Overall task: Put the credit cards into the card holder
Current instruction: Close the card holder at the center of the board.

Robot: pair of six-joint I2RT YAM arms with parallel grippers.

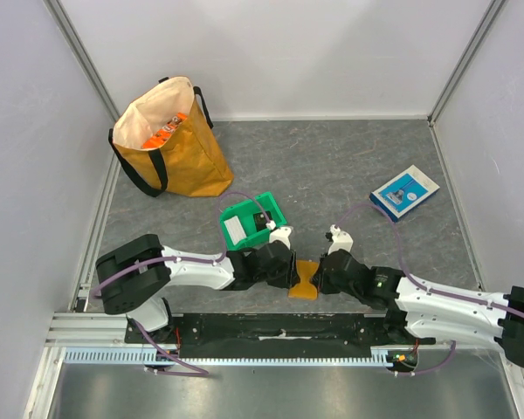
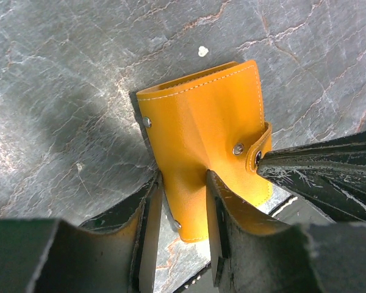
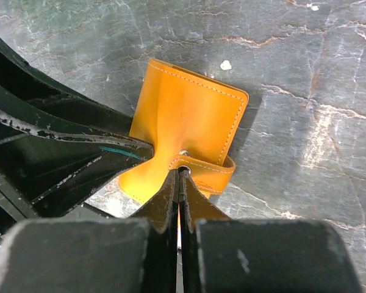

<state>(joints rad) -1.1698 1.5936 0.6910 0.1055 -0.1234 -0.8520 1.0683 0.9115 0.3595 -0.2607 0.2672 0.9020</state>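
Left fingers (image 2: 137, 229): you pinch the wallet (image 2: 201, 116) by its left edge.
Right fingers (image 3: 161, 210): closed on the tab (image 3: 207, 172), right side.

Card holder (image 1: 304, 281) — ends hidden by the jaws.

Folded orange card holder (image 2: 201, 122), tab unsnapped

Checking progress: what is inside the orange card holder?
Only its orange outside shows: the card holder is folded over with its snap tab round the edge. The pocket, and any cards in it, are covered.
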